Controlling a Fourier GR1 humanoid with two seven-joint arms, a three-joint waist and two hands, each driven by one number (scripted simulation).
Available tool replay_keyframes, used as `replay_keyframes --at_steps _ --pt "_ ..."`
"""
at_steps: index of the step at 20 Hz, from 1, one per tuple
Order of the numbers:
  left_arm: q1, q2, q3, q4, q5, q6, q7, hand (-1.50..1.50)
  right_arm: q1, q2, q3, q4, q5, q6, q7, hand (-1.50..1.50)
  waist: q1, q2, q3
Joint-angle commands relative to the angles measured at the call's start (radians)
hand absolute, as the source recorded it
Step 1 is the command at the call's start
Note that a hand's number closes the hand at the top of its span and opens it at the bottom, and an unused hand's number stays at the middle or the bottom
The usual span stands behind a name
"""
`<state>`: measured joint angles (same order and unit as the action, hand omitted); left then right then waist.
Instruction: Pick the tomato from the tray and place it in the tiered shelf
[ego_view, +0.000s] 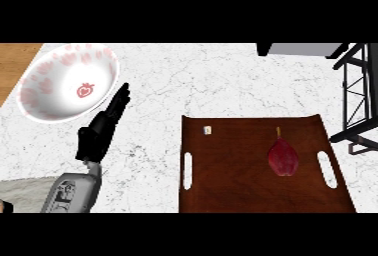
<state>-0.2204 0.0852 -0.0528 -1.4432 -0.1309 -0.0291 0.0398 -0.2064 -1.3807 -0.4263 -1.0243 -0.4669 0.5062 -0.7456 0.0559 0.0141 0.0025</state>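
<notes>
Grey forearm (72, 192) first, coming in at the lower left: it is mine, and it ends in my left hand (100, 132), fingers straight and released, holding nothing, tips pointing up toward the rim of the white bowl with pink markings (66, 82). My right hand does not show at all.

The tomato (283, 157), long, dark red and stemmed, lies on the brown tray (229, 185), toward its right side, near the right handle slot and well apart from my left hand. A small white tag (208, 130) sits by the tray's far left corner. The black tiered shelf (358, 90) stands beyond the tray's right edge, on the marble counter (221, 80).

What worries me: the only hand I can see is on the wrong side. Reaching across with it, I judge I could catch the tray's left rim and shove the tray. Lifting carelessly from here might also clip the bowl just beside my fingertips. The tomato looks smooth and tapered, so a pinch off its middle could squirt it away or roll it. At the shelf, the frame bars leave narrow openings, and knuckles could strike them.
</notes>
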Motion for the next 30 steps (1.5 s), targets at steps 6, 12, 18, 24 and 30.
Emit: replay_keyframes --at_steps 6,12,18,24,30 --pt "0.007 -0.041 -0.015 0.065 -0.033 0.041 -0.054 0.0 -0.191 0.111 0.156 0.02 0.095 0.013 -0.188 1.5 -0.004 0.0 -0.002" --pt "0.011 0.009 0.007 0.011 0.008 -0.021 -0.025 0.0 -0.261 0.221 0.216 0.104 -0.017 0.126 -0.074 1.5 0.011 0.001 0.0" --pt "-0.003 0.001 0.006 -0.023 -0.003 -0.002 0.029 0.0 -0.438 0.219 0.26 0.219 0.008 0.19 -0.013 1.5 0.004 -0.001 -0.001" --pt "-0.038 -0.017 0.014 0.045 -0.015 0.019 0.003 0.0 -0.507 0.255 0.29 0.262 0.043 0.184 -0.012 1.5 -0.008 0.001 -0.001" --pt "-0.02 -0.016 0.015 0.057 -0.018 0.016 -0.047 0.0 -0.556 0.273 0.355 0.414 0.29 -0.109 -0.069 -1.5 0.0 0.004 -0.001"
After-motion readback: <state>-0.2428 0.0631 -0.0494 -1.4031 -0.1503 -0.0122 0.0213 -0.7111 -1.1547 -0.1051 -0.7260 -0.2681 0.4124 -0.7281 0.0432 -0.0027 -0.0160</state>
